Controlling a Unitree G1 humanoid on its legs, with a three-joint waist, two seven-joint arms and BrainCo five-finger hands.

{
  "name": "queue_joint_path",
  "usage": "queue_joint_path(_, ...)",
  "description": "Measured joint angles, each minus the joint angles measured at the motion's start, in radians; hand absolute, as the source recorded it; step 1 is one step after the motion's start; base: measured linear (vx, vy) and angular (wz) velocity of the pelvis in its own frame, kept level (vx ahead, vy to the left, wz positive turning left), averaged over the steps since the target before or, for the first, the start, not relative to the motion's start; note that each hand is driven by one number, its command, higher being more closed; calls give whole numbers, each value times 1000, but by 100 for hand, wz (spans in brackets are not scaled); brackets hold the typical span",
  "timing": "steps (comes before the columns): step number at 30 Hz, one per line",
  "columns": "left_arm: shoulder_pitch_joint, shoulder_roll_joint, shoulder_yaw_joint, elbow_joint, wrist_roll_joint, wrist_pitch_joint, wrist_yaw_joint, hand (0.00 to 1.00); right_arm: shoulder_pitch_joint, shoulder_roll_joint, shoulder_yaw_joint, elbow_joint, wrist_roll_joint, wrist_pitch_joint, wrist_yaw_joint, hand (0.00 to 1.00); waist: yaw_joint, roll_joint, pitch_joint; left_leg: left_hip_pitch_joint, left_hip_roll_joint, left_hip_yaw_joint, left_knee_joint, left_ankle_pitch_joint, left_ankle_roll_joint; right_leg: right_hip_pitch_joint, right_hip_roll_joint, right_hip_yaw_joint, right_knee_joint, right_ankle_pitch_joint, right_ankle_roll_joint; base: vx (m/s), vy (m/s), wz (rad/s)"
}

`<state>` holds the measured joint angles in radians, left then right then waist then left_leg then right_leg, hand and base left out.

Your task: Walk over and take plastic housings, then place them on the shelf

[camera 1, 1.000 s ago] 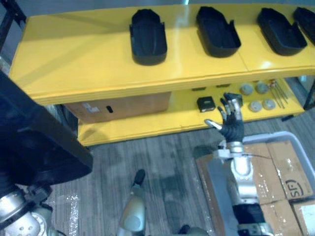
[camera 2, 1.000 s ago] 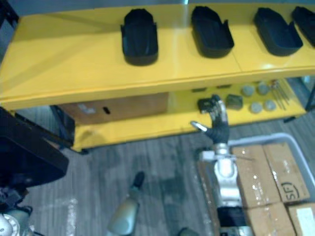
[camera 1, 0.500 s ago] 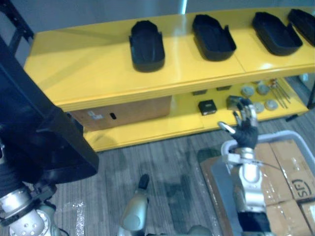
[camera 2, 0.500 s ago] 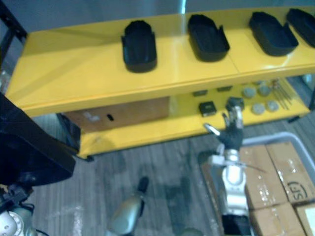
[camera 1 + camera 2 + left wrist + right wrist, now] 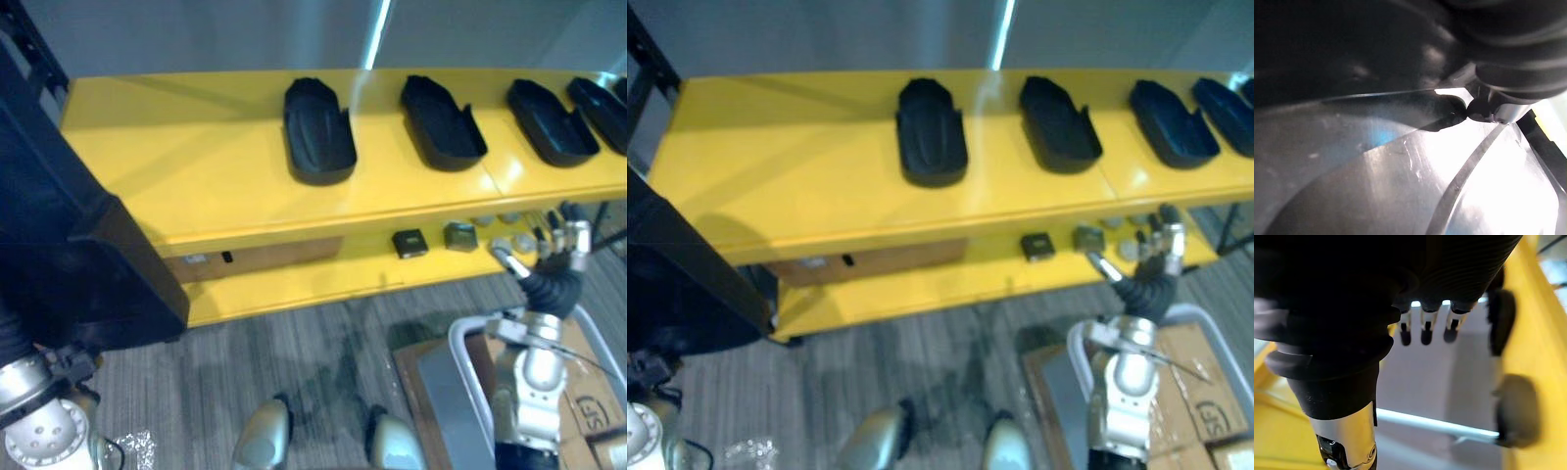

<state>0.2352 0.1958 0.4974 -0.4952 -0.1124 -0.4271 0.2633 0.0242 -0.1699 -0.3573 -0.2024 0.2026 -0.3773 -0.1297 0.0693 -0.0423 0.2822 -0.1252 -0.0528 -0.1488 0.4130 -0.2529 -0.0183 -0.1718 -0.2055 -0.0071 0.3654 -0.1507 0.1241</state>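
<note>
I am seeing black plastic housings [image 5: 318,132] lying in a row on the yellow shelf's [image 5: 196,186] top deck | right hand [image 5: 560,259] is hovering before the shelf's lower deck, spread wide, empty | large black piece [image 5: 69,245] is looming left of the shelf | left hand [image 5: 1513,68]: cannot tell

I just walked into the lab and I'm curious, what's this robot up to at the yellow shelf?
The robot stands facing the yellow shelf, whose top carries a row of black housings. What looks like another large black housing is up at its left side, not yet set down. Its right hand is raised, open and empty, in front of the lower tier.
</note>
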Motion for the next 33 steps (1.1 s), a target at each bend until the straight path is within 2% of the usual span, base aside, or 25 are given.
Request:
queue_joint_path(1,-1,-2,-17,-4,-1,-1,0,100,-11,-19,0,-9,2,-1,-1,0,0,-20,-15,-15,-4,-17,17,-13,-23,3,8,-26,-25,50,3,287,-386,80)
queue_joint_path(2,-4,-32,-51,-4,1,-1,2,100,-31,-50,-2,-8,3,-2,-5,0,-3,18,-23,-57,31,-35,38,-25,-57,1,31,-74,-22,40,13,208,-323,85)
queue_joint_path(3,-5,-39,-69,-4,3,0,3,100,-41,-61,-3,-9,2,-2,-11,0,-9,32,-23,-73,53,-27,33,-20,-70,-2,41,-100,-29,41,5,152,-342,109)
queue_joint_path(4,-17,-48,-100,-4,5,0,2,100,-60,-73,-4,-8,-2,-2,-40,0,-30,58,-19,-92,123,59,-17,5,-94,-1,50,-162,-38,42,-9,90,-214,91)
queue_joint_path(5,-27,-48,-114,-4,6,0,1,100,-58,-74,-5,-8,-3,-2,-54,0,-34,64,-19,-90,154,105,-48,26,-106,1,50,-185,-38,38,-18,108,-290,110)
queue_joint_path(6,-53,-49,-129,-4,17,-1,1,100,-51,-75,-10,-9,-12,-2,-84,0,-45,77,-18,-70,205,169,-115,90,-120,19,50,-222,-41,31,-29,53,-133,76)
queue_joint_path(7,-68,-49,-130,-4,26,-2,1,100,-47,-77,-16,-11,-16,-2,-96,0,-53,84,-15,-50,219,191,-151,120,-138,30,49,-238,-42,29,-33,97,-143,74)
queue_joint_path(9,-115,-40,-128,-1,43,-4,7,100,-46,-76,-31,-25,-25,-10,-126,0,-54,84,-11,2,204,211,-247,165,-127,38,33,-239,-40,27,-35,79,11,24)
queue_joint_path(12,-111,-39,-128,16,45,1,24,100,-39,-73,-52,-35,-30,-39,-155,0,-56,84,-10,38,182,233,-251,164,-120,59,14,-220,-42,27,-35,55,70,-17)
queue_joint_path(16,-24,-46,-80,22,45,0,54,100,-19,-49,-93,-45,-73,-46,-252,0,-55,85,-9,64,178,268,-170,94,-102,74,19,-136,-47,26,-34,31,116,-51)
queue_joint_path(20,23,-55,-54,23,45,19,72,100,56,24,-185,-48,-186,-57,-439,0,-72,86,-9,103,171,301,-163,67,-92,121,21,-103,-107,43,-6,-13,56,-29)
queue_joint_path(21,21,-56,-41,23,53,22,80,100,75,38,-218,-48,-213,-49,-511,0,-81,86,-9,101,165,301,-165,66,-90,125,17,-102,-124,47,1,-35,28,-2)
queue_joint_path(23,18,-54,-26,23,53,28,86,100,97,49,-276,-45,-229,-36,-600,0,-89,90,-8,90,161,302,-168,66,-90,122,14,-101,-143,55,13,-56,25,-2)
queue_joint_path(24,18,-54,-20,23,53,37,86,100,113,53,-311,-27,-224,-13,-640,0,-91,90,-8,91,159,304,-178,70,-88,122,14,-100,-150,59,19,-47,14,0)
queue_joint_path(27,19,-51,6,31,50,69,87,100,146,59,-357,65,-165,19,-634,0,-100,90,-8,98,153,303,-196,82,-88,122,14,-100,-150,60,19,0,0,0)
queue_joint_path(30,17,-42,15,69,41,119,84,100,184,96,-343,196,-87,37,-515,0,-111,96,-11,114,147,309,-235,104,-91,118,12,-97,-149,60,19,9,-5,-2)
queue_joint_path(33,-16,11,13,172,29,194,81,100,215,111,-262,346,-36,50,-328,0,-111,105,-14,127,146,325,-269,116,-93,111,14,-82,-149,60,19,5,-8,-13)
